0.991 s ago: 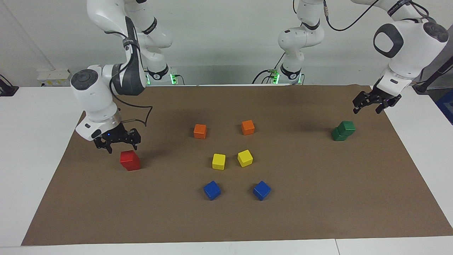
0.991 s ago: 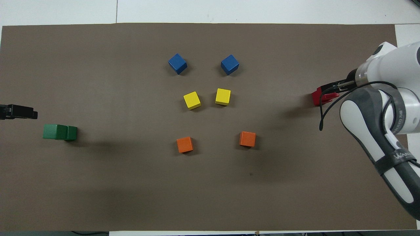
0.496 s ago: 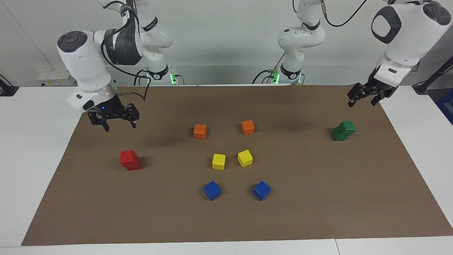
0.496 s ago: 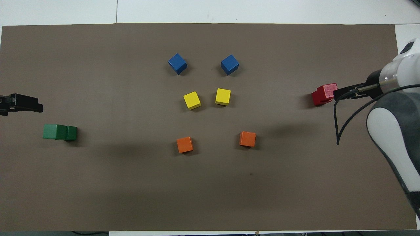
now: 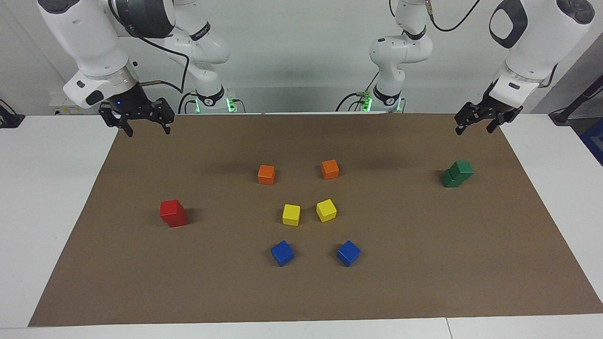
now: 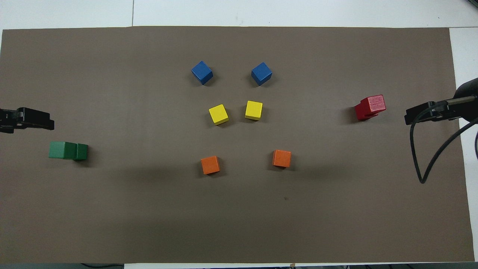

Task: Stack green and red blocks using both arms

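Two upright stacks: red blocks (image 5: 173, 213), green blocks (image 5: 457, 173).

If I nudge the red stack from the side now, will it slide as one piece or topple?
The red stack would probably shed its top cube: the overhead view shows the upper red cube offset from the lower one. The cubes look stiff and glossy, so the faces may slip. Pushed low, the stack may slide on the brown mat.
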Tool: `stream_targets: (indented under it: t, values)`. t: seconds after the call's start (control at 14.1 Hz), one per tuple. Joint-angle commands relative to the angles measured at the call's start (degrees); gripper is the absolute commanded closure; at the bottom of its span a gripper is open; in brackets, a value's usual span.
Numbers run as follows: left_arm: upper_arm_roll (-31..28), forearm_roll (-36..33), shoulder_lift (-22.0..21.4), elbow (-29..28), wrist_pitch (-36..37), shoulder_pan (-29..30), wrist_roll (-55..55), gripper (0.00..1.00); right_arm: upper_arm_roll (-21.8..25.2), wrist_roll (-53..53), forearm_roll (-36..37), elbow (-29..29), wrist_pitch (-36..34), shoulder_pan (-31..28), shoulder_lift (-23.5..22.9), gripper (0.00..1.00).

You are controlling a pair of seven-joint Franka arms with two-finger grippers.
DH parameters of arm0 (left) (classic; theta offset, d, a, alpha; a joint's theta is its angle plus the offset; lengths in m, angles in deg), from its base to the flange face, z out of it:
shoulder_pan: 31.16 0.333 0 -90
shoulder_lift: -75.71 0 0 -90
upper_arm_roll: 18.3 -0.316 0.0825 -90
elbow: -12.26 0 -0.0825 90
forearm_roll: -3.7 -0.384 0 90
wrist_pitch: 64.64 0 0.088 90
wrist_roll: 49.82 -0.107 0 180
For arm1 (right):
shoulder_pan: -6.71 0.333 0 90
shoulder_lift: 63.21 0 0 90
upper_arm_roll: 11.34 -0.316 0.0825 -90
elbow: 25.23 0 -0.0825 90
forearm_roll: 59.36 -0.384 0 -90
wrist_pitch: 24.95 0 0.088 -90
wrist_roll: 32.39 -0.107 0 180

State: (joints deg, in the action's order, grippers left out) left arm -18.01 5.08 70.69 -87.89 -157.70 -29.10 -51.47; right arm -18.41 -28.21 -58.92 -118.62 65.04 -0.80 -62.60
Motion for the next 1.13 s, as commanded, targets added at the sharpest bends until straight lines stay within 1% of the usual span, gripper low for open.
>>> stream_targets:
  t: [0.0,0.14,0.35,0.5,0.64,1.06]
  values:
    - [-0.21,-0.77,-1.91,-0.22,4.71,0.05,0.51,0.00,-0.40,-0.84,0.09,1.45,-0.16,-0.58,-1.05,0.00]
    - [-0.47,-0.68,-2.36,-0.31,6.40,-0.30,0.59,0.00,-0.40,-0.84,0.09,1.45,-0.16,-0.58,-1.13,0.00]
    - [-0.47,-0.68,-1.57,-0.40,9.12,-0.56,1.12,0.00,-0.40,-0.93,0.09,1.36,-0.16,-0.58,-1.13,0.00]
    - [-1.34,-0.68,-1.22,-0.05,7.91,-2.14,2.25,0.00,-0.40,-0.93,0.18,1.01,-0.16,-0.58,-0.96,0.00]
    - [-0.56,-0.77,-2.00,0.04,5.79,-1.89,2.09,0.00,-0.40,-0.93,0.18,1.10,-0.16,-0.66,-0.96,0.00]
    - [-0.74,-0.68,-3.15,0.04,6.05,-1.71,2.00,0.00,-0.40,-0.93,0.09,0.75,0.36,-0.84,-0.87,0.00]
